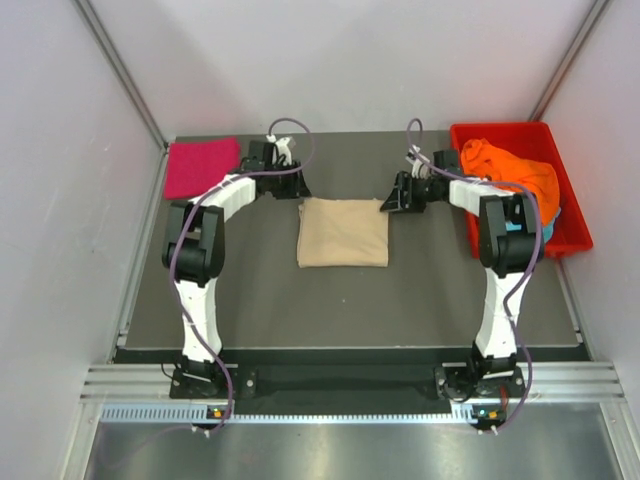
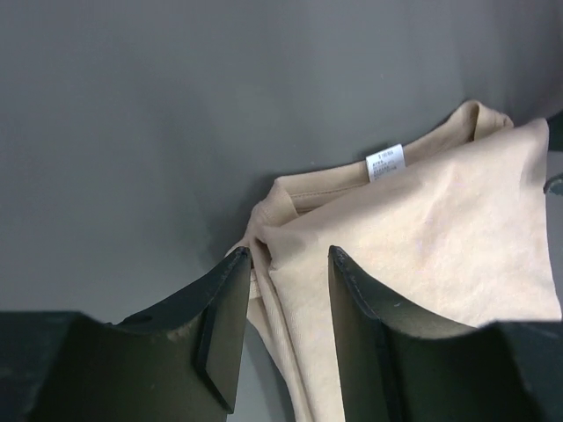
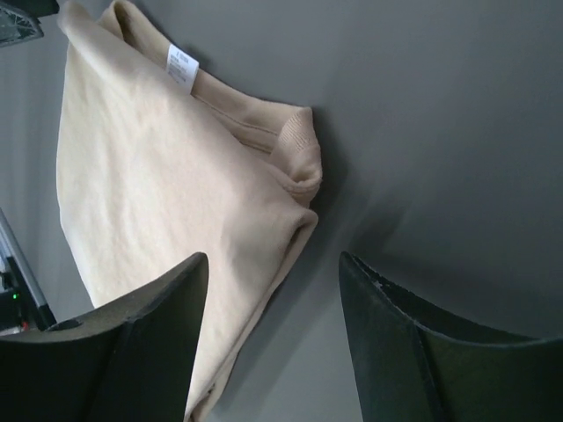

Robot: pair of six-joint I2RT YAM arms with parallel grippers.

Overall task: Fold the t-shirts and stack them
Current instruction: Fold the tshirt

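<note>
Seems finished folding the beige t-shirt (image 1: pixel 343 232), lying flat mid-counter (image 1: pixel 430 300). Hovers at its far corners with left gripper (image 2: pixel 290 259) and right gripper (image 3: pixel 274 264) spread, empty. Next: probably needs regrasping and stacking onto the pink t-shirt (image 1: pixel 202 167), far left.

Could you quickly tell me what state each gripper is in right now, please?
Left gripper: open, holding nothing, over a corner of the folded beige cloth t-shirt.
Right gripper: open, holding nothing, beside that t-shirt's edge.

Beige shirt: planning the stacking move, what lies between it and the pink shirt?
The top view shows only the left hand and its arm between beige shirt and pink shirt.
</note>
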